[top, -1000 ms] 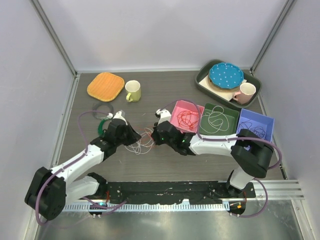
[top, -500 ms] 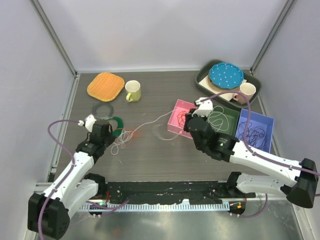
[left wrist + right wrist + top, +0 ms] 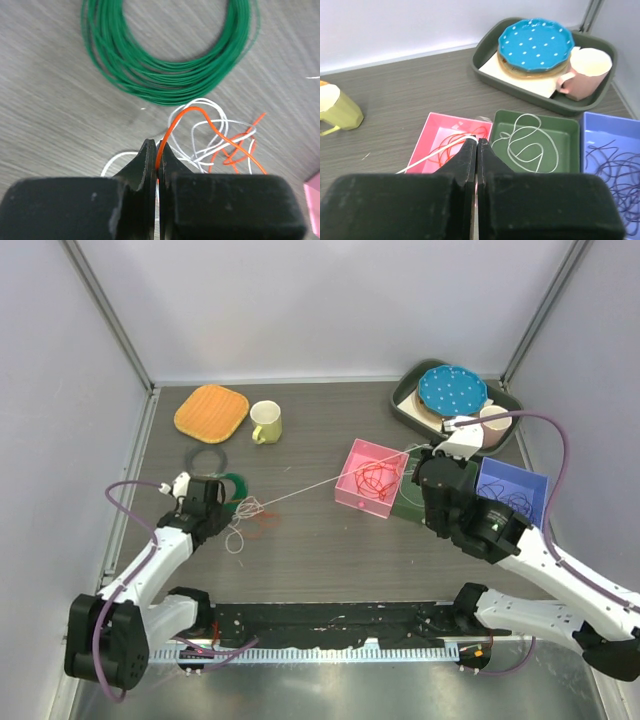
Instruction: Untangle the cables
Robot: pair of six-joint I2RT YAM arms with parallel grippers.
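Cables (image 3: 250, 514) lie tangled at left, left gripper (image 3: 158, 150) clamped on an orange cable (image 3: 192, 108), right gripper (image 3: 477, 146) pinching a taut white cable (image 3: 310, 484).

Worktop tally
Three bins: pink (image 3: 357, 506), green (image 3: 536, 114), blue (image 3: 512, 469); two mugs: yellow (image 3: 266, 422), pink (image 3: 492, 426); two wound rings: grey (image 3: 209, 459), green (image 3: 170, 90); one plate (image 3: 452, 390); one mat (image 3: 211, 412); one dark tray (image 3: 483, 54).

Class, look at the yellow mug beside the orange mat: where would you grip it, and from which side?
Probably the rim of the yellow mug, from above: it stands upright with its mouth open, one jaw inside, one outside. Pick the far-right wall, away from the handle jutting near-left.
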